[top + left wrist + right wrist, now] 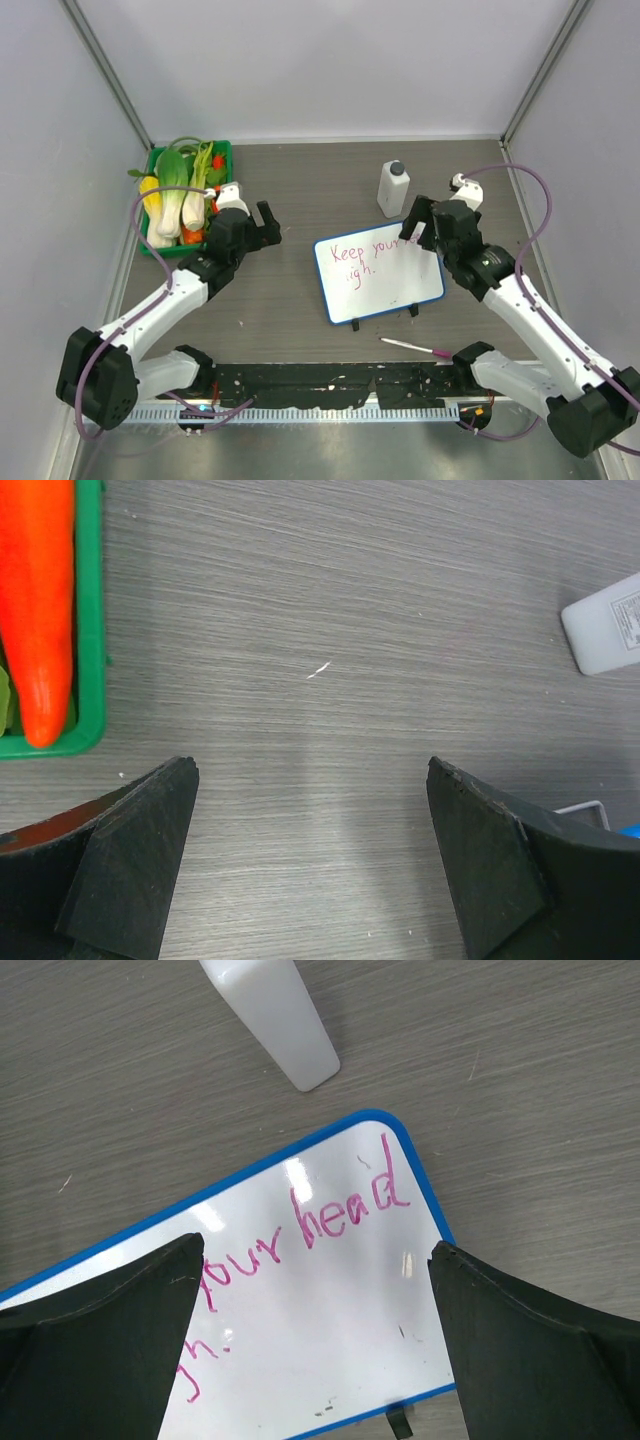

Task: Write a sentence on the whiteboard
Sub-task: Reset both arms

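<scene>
- Table [300, 180], dark wood grain, carries everything.
- Green basket [156, 157] of vegetables sits at far left corner.
- Left gripper [270, 226]: jaws spread wide, empty, over bare table just right of basket.
- Right gripper [420, 228]: jaws spread wide, empty, above whiteboard's far right corner.
- Whiteboard [395, 285], blue rim, right of table centre.
- White bottle [393, 188] upright, just beyond whiteboard.
- Sentence [362, 250], pink: "Keep your head", second line ends "gh."
- Marker [415, 347] lies flat between whiteboard and near edge.
</scene>
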You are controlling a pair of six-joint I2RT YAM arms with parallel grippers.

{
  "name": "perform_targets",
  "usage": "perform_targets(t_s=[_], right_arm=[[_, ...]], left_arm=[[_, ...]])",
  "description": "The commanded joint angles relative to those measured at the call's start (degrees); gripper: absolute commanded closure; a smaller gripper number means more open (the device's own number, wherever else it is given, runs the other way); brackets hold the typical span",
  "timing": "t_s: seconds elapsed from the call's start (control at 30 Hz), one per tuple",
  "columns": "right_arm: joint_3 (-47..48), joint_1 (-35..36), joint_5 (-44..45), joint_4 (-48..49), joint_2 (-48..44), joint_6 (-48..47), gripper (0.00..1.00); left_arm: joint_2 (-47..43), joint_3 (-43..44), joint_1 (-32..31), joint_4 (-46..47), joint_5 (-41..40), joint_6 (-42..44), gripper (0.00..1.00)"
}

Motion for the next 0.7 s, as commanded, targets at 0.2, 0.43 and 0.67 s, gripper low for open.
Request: perform_targets(t_s=[0.2, 0.43, 0.67], right_arm=[[-3.97, -0.25, -2.00, -4.20, -9.65, 3.05, 0.01], [-6.70, -0.25, -1.91, -4.47, -13.97, 4.54, 0.01], [-6.62, -0.16, -0.77, -3.58, -14.06, 4.28, 0.00]], left_arm=[[-1.97, -3.77, -0.07, -0.67, 9.16, -6.35, 0.01], [-1.97, -3.24, -0.07, -4.44, 12.25, -6.53, 0.03], [-2.76, -2.98, -0.07, -4.80, 11.81, -7.15, 0.02]])
